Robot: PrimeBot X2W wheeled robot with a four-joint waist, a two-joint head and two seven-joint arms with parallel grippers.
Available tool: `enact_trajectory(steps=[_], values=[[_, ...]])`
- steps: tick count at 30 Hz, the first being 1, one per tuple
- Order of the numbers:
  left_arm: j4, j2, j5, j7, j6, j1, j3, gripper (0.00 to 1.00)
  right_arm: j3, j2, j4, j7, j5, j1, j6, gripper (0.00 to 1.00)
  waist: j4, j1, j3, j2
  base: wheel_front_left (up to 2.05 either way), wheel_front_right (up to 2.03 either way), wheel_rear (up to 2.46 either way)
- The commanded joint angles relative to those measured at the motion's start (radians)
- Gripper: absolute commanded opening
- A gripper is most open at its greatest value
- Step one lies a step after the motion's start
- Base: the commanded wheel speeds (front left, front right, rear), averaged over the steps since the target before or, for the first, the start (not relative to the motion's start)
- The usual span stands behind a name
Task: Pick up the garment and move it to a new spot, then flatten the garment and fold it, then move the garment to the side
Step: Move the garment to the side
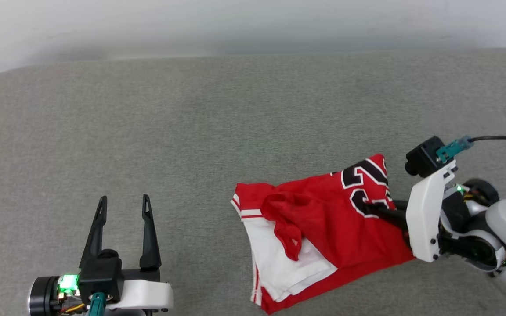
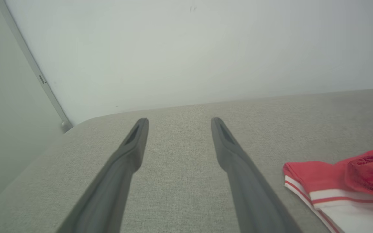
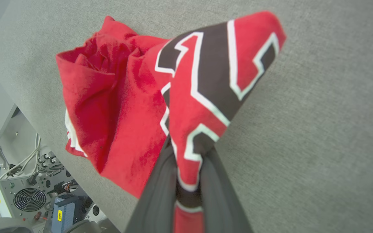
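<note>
The garment (image 1: 323, 228) is a red jersey shirt with white parts and black numerals, lying crumpled on the grey cushioned surface at the right. My right gripper (image 1: 369, 208) reaches in from the right, and its dark fingers (image 3: 160, 191) are shut on a fold of the numbered cloth (image 3: 202, 97), which rises between them. My left gripper (image 1: 123, 206) stands open at the lower left, well away from the shirt, with nothing between its fingers (image 2: 131, 152). The shirt's striped edge (image 2: 335, 191) shows at the right of the left wrist view.
The grey surface (image 1: 191, 131) stretches wide to the left and behind the shirt, ending at a pale wall (image 2: 173, 48). Past the surface's near edge, equipment and cables (image 3: 28, 194) stand on the floor.
</note>
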Motion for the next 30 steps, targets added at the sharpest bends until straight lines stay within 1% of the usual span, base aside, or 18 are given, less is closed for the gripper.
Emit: enact_trajectory(steps=[1, 9, 12, 15, 19, 23, 27, 30], values=[[-0.006, -0.005, -0.003, -0.002, 0.008, 0.010, 0.003, 1.00, 0.016, -0.029, -0.034, -0.009, -0.013, -0.031, -0.001, 0.00, -0.025, -0.0002, -0.012, -0.0001, 0.00, 0.00, 0.00], [-0.033, -0.005, -0.007, -0.002, 0.016, 0.023, 0.026, 1.00, 0.063, -0.166, -0.182, 0.008, -0.055, -0.135, -0.001, 0.00, -0.140, -0.0002, 0.018, -0.0001, 0.00, 0.00, 0.00], [-0.036, 0.000, -0.003, -0.002, 0.012, 0.002, 0.032, 1.00, 0.051, -0.216, -0.199, 0.009, -0.070, -0.157, -0.001, 0.00, -0.185, -0.0002, 0.048, -0.0001, 0.00, 0.00, 0.00], [-0.044, 0.006, 0.003, -0.002, 0.016, -0.018, 0.041, 1.00, 0.027, -0.259, -0.188, -0.010, -0.090, -0.182, -0.001, 0.00, -0.227, -0.0002, 0.091, -0.0001, 0.00, 0.00, 0.00], [-0.057, 0.025, 0.014, -0.002, 0.011, -0.054, 0.039, 1.00, -0.003, -0.317, -0.128, -0.047, -0.144, -0.219, -0.001, 0.00, -0.262, -0.0002, 0.154, -0.0001, 0.00, 0.00, 0.00], [-0.065, 0.049, 0.020, -0.002, 0.002, -0.084, 0.036, 1.00, -0.023, -0.362, -0.027, -0.091, -0.210, -0.264, -0.001, 0.00, -0.275, -0.0002, 0.211, -0.0001, 0.00, 0.00, 0.00], [-0.077, 0.071, 0.019, -0.002, 0.001, -0.112, 0.038, 1.00, -0.048, -0.380, 0.097, -0.129, -0.250, -0.301, -0.001, 0.00, -0.275, -0.0002, 0.260, -0.0001, 0.00, 0.00, 0.00], [-0.085, 0.085, 0.017, -0.002, 0.002, -0.131, 0.042, 1.00, -0.084, -0.373, 0.196, -0.158, -0.273, -0.334, -0.001, 0.00, -0.274, -0.0002, 0.295, -0.0001, 0.00, 0.00, 0.00]])
